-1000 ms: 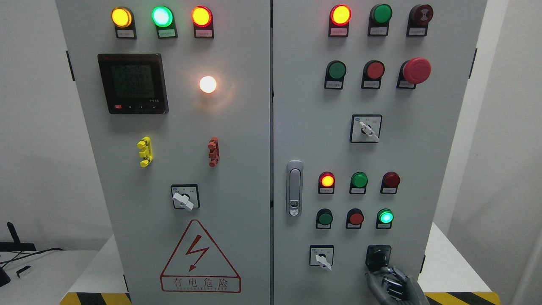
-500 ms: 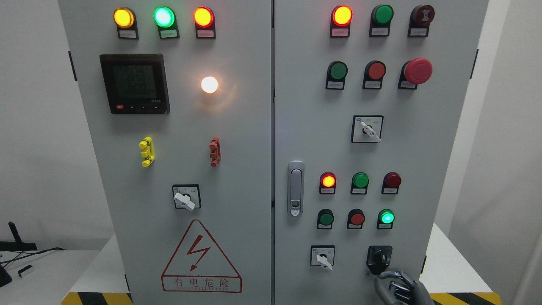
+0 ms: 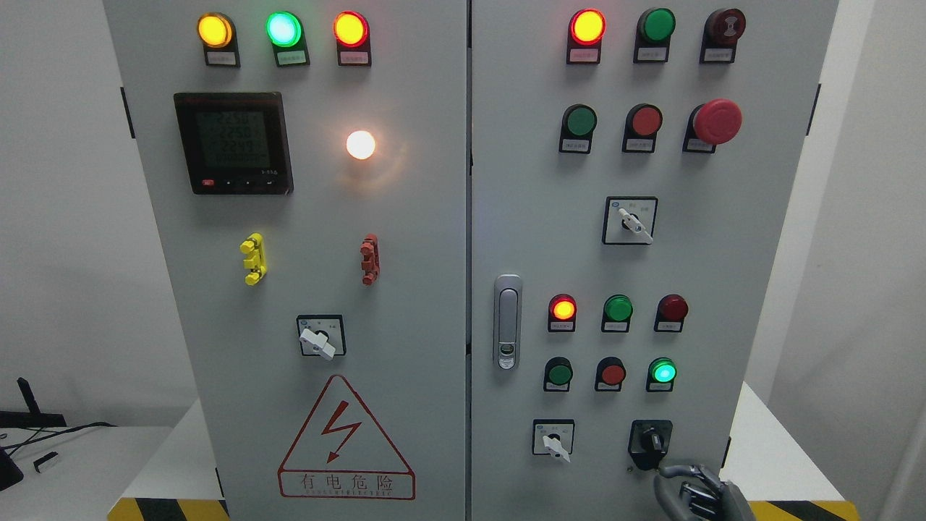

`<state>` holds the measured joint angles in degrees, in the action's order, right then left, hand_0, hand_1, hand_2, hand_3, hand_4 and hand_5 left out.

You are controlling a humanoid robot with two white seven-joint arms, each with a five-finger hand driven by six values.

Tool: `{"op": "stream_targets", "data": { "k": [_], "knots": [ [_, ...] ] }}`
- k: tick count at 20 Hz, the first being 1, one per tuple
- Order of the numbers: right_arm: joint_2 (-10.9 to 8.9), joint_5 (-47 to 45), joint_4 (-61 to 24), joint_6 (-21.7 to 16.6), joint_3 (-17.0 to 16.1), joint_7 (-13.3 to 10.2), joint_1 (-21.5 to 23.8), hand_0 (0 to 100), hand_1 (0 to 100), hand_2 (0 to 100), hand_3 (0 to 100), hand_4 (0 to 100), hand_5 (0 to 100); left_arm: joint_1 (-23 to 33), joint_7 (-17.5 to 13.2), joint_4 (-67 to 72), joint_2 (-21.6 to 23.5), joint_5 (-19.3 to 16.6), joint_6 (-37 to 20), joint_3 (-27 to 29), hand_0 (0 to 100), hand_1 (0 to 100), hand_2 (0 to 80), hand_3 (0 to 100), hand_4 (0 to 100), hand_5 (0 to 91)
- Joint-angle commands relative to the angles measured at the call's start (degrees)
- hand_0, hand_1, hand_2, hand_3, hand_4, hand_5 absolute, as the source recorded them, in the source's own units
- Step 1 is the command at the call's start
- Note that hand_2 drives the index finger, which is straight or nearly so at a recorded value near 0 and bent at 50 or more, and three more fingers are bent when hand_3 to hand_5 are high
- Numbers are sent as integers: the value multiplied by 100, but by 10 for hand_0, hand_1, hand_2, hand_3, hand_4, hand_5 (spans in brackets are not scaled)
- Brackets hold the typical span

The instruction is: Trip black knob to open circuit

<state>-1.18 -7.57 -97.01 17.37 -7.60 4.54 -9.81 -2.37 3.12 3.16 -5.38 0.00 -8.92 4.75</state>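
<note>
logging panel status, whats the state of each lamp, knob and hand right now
black knob: free, not gripped
right hand: just below knob, fingers curled, empty
top-left lamps: all three lit
white lamp: lit
meter: display on
emergency stop: untouched

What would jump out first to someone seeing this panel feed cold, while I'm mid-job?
Probably the glowing white lamp in the upper right part of the left door, then the big red mushroom button at the upper right of the right door. Next, the red lightning warning triangle at the bottom of the left door. The right hand sits at the lower right edge, just below the black knob and apart from it.
</note>
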Motion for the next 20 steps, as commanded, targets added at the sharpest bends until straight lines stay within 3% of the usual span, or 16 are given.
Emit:
{"op": "stream_targets", "data": {
  "k": [1, 4, 6, 10, 12, 15, 18, 19, 20],
  "knots": [
    [-93, 1, -20, 4, -136, -6, 40, 454, 826, 492, 1000, 966, 917, 0, 4, 0, 2, -176, -5, 0, 120, 389, 0, 0, 0, 0],
    [-75, -16, -116, 12, -189, -6, 93, 458, 822, 498, 1000, 966, 918, 0, 4, 0, 2, -176, -5, 0, 120, 389, 0, 0, 0, 0],
    [-75, -43, -283, 12, -242, -6, 241, 483, 667, 556, 1000, 987, 915, 0, 4, 0, 2, -176, -5, 0, 120, 389, 0, 0, 0, 0],
    [-102, -87, -757, 21, -408, 29, 698, 383, 541, 589, 1000, 959, 900, 0, 4, 0, 2, -176, -5, 0, 120, 389, 0, 0, 0, 0],
    [-111, -122, -986, 21, -557, 151, 996, 347, 458, 585, 908, 841, 855, 0, 4, 0, 2, -176, -5, 0, 120, 389, 0, 0, 0, 0],
    [-137, -385, -1294, 21, -751, 345, 1410, 324, 377, 535, 805, 747, 781, 0, 4, 0, 2, -176, -5, 0, 120, 389, 0, 0, 0, 0],
    [-137, -517, -1566, 21, -822, 547, 1735, 243, 262, 424, 664, 579, 566, 0, 4, 0, 2, -176, -5, 0, 120, 389, 0, 0, 0, 0],
    [-137, -570, -1654, 21, -857, 574, 1832, 231, 253, 417, 645, 560, 546, 0, 4, 0, -7, -176, -5, 0, 120, 389, 0, 0, 0, 0],
    [-128, -631, -1698, 21, -875, 574, 1885, 184, 205, 367, 554, 461, 439, 0, 4, 0, -7, -176, -5, 0, 120, 389, 0, 0, 0, 0]
  ]
}}
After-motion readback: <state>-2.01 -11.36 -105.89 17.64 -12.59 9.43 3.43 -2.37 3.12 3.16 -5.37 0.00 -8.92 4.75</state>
